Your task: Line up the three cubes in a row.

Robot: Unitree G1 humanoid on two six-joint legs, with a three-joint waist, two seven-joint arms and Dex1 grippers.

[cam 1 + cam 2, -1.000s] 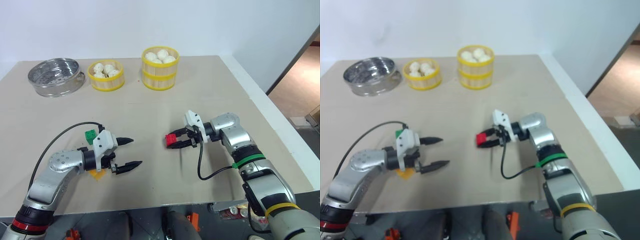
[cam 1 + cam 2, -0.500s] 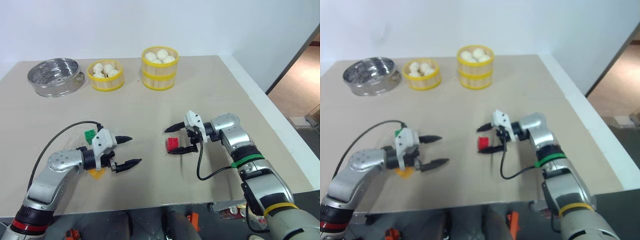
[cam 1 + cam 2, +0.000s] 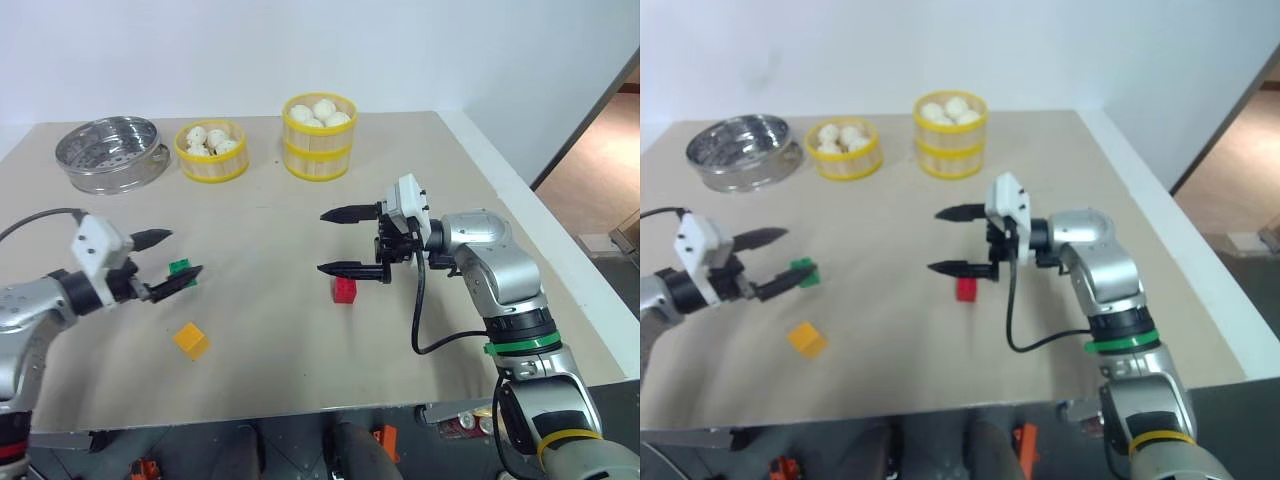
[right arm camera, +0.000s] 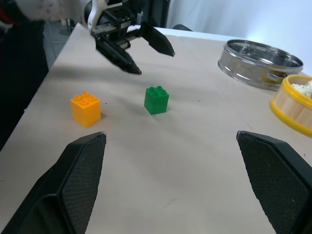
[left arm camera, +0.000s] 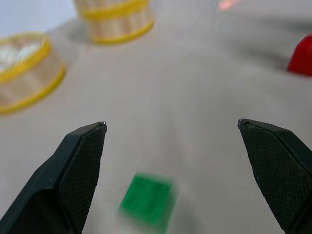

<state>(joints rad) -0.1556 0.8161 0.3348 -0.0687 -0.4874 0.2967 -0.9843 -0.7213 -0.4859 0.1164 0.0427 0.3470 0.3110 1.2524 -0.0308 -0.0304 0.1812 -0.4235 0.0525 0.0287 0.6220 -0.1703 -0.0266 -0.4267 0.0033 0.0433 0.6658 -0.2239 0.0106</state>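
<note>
Cubes apart on beige table (image 3: 300,370): red (image 3: 344,290) under right gripper (image 3: 340,241), green (image 3: 181,267) at left gripper (image 3: 168,261), yellow (image 3: 190,340) nearer front edge. Both grippers spread wide, grasping nothing. White wall (image 3: 200,50) behind; wood floor (image 3: 600,180) at right.

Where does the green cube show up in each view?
Left eye: green cube, left of centre, by the left gripper.
Right eye: same cube, left side.
Left wrist: low, between the open fingers.
Right wrist: middle, beside the orange cube.
Shared landmark: the green cube.
</note>
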